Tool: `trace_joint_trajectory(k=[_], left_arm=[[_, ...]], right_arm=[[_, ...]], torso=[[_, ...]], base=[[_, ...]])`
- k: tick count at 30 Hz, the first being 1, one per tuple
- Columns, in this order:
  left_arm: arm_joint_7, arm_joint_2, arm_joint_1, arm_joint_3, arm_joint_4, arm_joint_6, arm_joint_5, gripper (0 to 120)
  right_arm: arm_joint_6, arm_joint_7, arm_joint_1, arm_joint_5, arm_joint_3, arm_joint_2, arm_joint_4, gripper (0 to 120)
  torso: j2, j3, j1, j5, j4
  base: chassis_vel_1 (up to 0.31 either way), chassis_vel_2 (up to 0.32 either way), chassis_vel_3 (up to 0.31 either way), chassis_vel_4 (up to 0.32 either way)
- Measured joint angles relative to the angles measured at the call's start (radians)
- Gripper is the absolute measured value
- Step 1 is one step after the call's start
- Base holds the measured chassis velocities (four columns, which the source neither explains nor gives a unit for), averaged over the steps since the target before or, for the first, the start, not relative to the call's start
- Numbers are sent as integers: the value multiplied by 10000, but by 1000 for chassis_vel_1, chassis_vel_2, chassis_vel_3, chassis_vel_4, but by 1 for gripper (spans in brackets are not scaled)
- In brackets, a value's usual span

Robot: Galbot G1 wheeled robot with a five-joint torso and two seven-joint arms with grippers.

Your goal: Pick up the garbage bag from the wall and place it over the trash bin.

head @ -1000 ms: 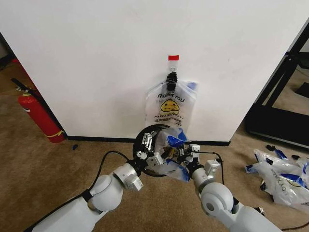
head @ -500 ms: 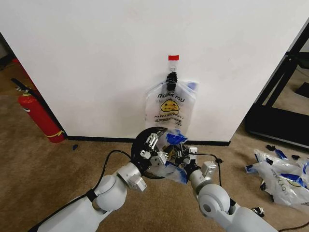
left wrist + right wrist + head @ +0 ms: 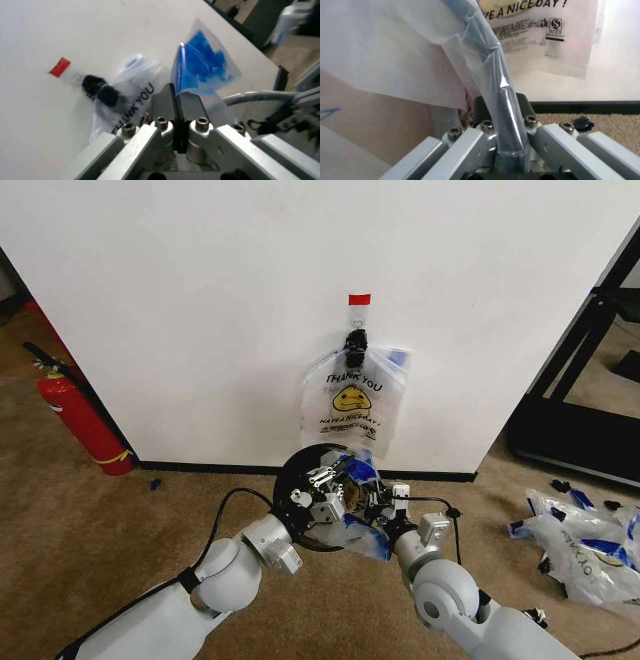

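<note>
Both claws work over the trash bin (image 3: 300,510), which stands on the carpet just in front of the wall (image 3: 200,300). Each holds part of the same garbage bag (image 3: 362,472), the loose one bunched over the bin's mouth.

Left claw (image 3: 322,478): jaws pinched tight together on a blue-tinted fold of the bag, per the left wrist view, where the plastic (image 3: 200,71) rises straight out from between the closed pads. Right claw (image 3: 378,498): clamped on a twisted strand of clear plastic (image 3: 495,93) running down between its fingers.

Change vs. 1 s ago: left claw has barely moved; the bag over the opening looks much the same. Right claw has barely shifted. Judgement: the bag is being spread across the rim, so the task is in its late stage, placing, not fetching. Can't tell from the head view whether any plastic has hooked over the rim yet; the arms hide the near side.

A second bag (image 3: 352,400), printed THANK YOU w/ a smiley, hangs from the black clip (image 3: 355,340) under the red tape (image 3: 359,299), untouched. More bags (image 3: 575,540) lie on the carpet to the right; fire extinguisher (image 3: 75,415) stands far left.
</note>
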Motion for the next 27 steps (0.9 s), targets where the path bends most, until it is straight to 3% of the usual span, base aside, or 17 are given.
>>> trace_joint_trajectory(k=[8, 19, 27], left_arm=[[-81, 271, -401, -619, 249, -118, -398, 0], [68, 935, -726, -1086, 307, 1125, -370, 0], [510, 1444, -550, -1336, 582, 1294, -140, 0]], right_arm=[[115, -1115, -96, -25, 112, -302, -94, 0], [415, -2434, -173, -185, 295, -587, -381, 0], [1010, -3773, -228, -36, 516, -761, -685, 0]], torso=[[0, 0, 0, -1, 0], [0, 0, 0, -1, 0], [0, 0, 0, -1, 0]], base=[[0, 0, 0, 0], [0, 0, 0, 0], [0, 0, 0, 0]])
